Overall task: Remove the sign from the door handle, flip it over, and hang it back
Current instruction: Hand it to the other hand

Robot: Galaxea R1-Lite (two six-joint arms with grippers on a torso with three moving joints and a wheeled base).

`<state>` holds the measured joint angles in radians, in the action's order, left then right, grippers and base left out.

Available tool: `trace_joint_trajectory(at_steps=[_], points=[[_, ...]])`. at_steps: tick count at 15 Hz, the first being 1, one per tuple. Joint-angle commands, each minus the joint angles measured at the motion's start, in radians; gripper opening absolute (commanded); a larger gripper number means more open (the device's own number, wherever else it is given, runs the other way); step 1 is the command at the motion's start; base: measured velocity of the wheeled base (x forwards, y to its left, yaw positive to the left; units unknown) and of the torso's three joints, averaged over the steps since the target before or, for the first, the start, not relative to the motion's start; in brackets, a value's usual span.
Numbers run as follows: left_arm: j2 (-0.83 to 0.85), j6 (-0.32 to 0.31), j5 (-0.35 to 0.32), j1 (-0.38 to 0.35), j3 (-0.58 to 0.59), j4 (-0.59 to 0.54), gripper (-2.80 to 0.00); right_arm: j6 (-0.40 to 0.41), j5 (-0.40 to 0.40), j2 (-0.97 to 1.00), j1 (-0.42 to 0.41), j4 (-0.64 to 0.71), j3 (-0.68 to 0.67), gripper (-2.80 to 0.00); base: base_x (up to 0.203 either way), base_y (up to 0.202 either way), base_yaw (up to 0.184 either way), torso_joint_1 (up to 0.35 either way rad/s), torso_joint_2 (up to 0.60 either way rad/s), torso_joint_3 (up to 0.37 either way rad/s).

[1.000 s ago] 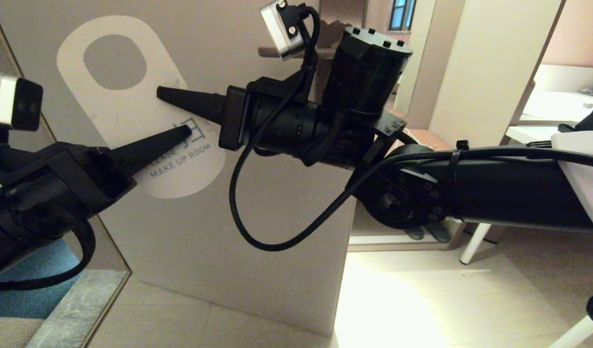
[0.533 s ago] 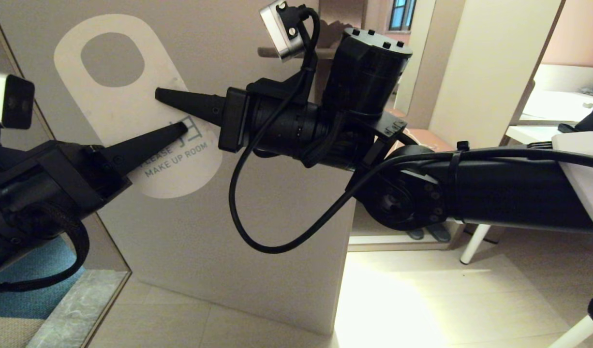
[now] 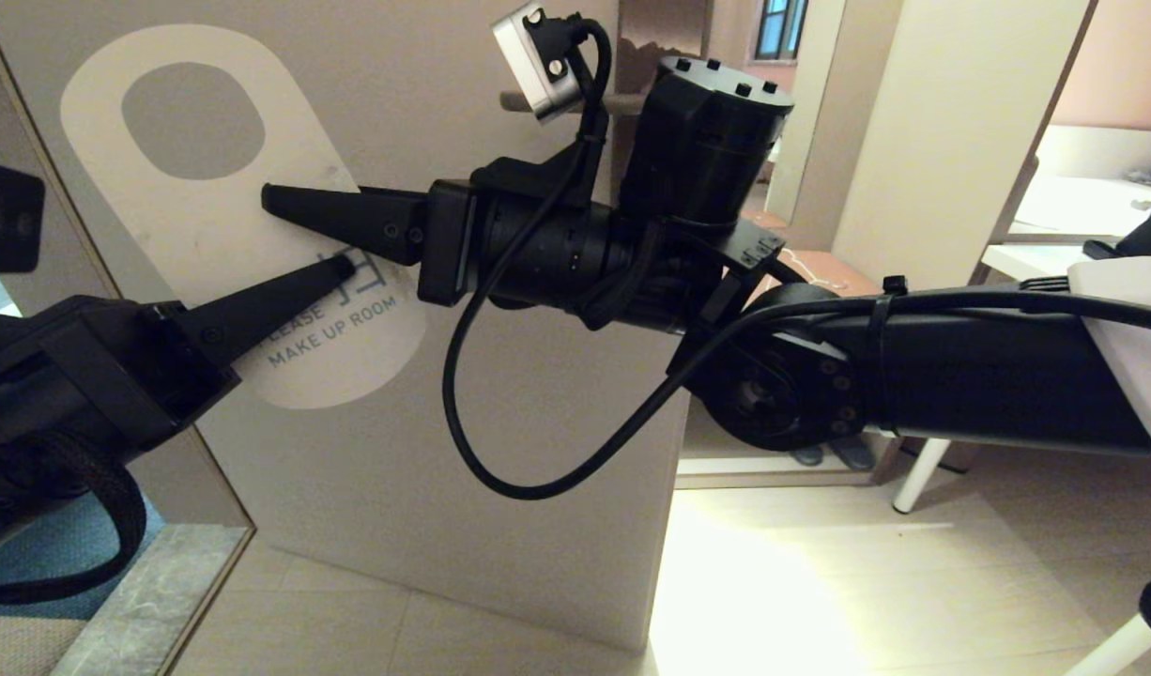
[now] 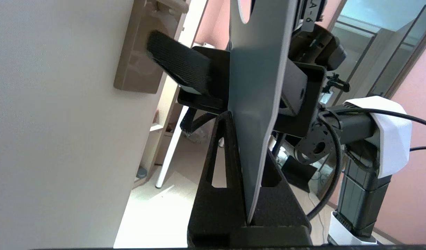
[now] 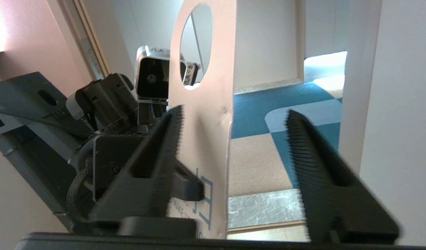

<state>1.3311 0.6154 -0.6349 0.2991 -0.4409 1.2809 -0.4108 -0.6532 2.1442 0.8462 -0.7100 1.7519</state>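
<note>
The sign (image 3: 209,235) shows its off-white "PLEASE MAKE UP ROOM" side in the head view, held in front of the door, off the handle. My left gripper (image 3: 345,268) is shut on its lower part; the left wrist view shows the slate blue face (image 4: 258,69) pinched between the fingers (image 4: 247,132). My right gripper (image 3: 275,199) is open, and its fingers straddle the sign's edge (image 5: 206,104) without clamping it (image 5: 234,113). The door handle's bronze backplate (image 4: 134,52) shows beyond the sign. The lever (image 3: 517,99) is mostly hidden behind my right arm.
The beige door panel (image 3: 425,451) stands right behind the sign, with its free edge at the right. An open doorway borders it on the left. A white table (image 3: 1026,253) and its leg stand at the right, above a tiled floor (image 3: 820,582).
The sign and both grippers have shifted to the left in the head view. The left gripper keeps its hold on the sign's lower part.
</note>
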Motion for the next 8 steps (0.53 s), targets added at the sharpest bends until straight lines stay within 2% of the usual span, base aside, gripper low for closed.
trace_joint_trajectory(at_steps=[1, 3, 6, 8], points=[[-0.010, 0.004, 0.002, -0.003, 0.004, 0.005, -2.80, 0.001, -0.002, -0.009, -0.002, -0.006, 0.001, 0.00, 0.000, 0.000, 0.000, 0.000, 0.00, 0.000], [-0.012, 0.003, 0.032, -0.005, 0.012, 0.005, -2.80, 0.001, 0.008, -0.024, -0.009, -0.006, 0.006, 0.00, 0.000, 0.000, 0.000, 0.000, 0.00, 0.000], [-0.018, 0.000, 0.040, -0.006, 0.026, 0.005, -2.80, 0.002, 0.055, -0.051, -0.037, -0.006, 0.010, 0.00, 0.000, 0.000, 0.000, 0.000, 0.00, 0.000], [-0.024, -0.002, 0.052, -0.006, 0.027, 0.005, -2.80, 0.032, 0.124, -0.063, -0.061, -0.006, 0.015, 0.00, 0.000, 0.000, 0.000, 0.000, 0.00, 0.000]])
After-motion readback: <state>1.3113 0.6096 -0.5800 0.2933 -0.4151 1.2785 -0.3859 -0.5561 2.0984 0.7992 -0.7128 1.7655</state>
